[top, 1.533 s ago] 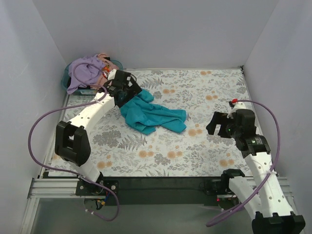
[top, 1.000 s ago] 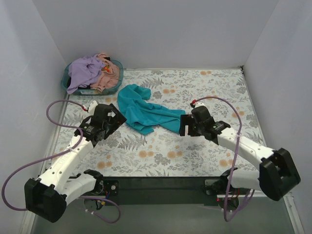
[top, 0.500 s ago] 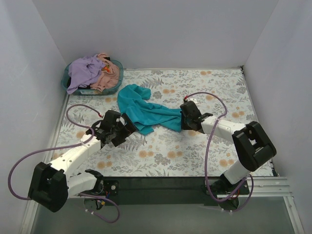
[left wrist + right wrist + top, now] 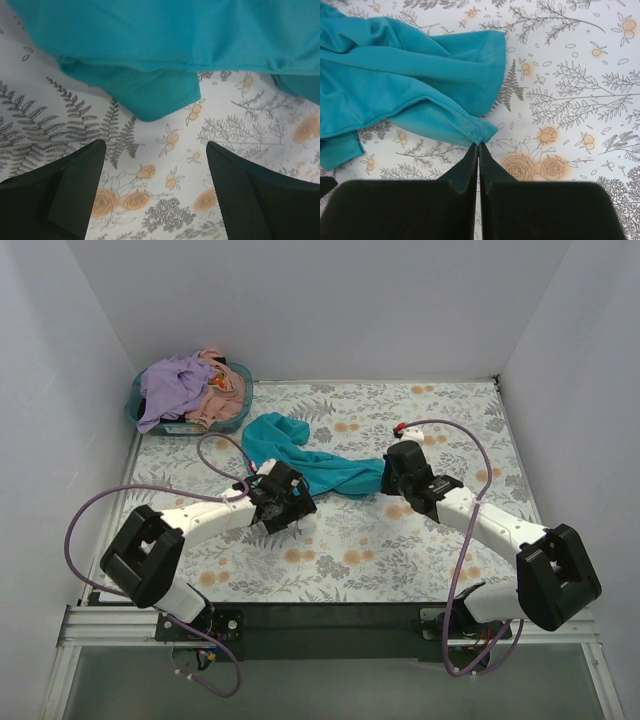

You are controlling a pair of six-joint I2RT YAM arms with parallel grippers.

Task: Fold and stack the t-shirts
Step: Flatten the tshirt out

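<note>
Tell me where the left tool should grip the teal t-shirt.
Grip the rounded flap of the teal t-shirt sticking out toward the left tool. Come from the near side, low along the floral table cloth: the flap lies flat, just ahead of the open jaws.

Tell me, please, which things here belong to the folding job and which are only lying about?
Belong to the job: teal t-shirt, lavender t-shirt, peach t-shirt.
Only lying about: teal basket, floral table cloth.

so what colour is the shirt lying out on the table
The shirt is plain teal-blue, with no pattern; the right wrist view shows it best.
</note>
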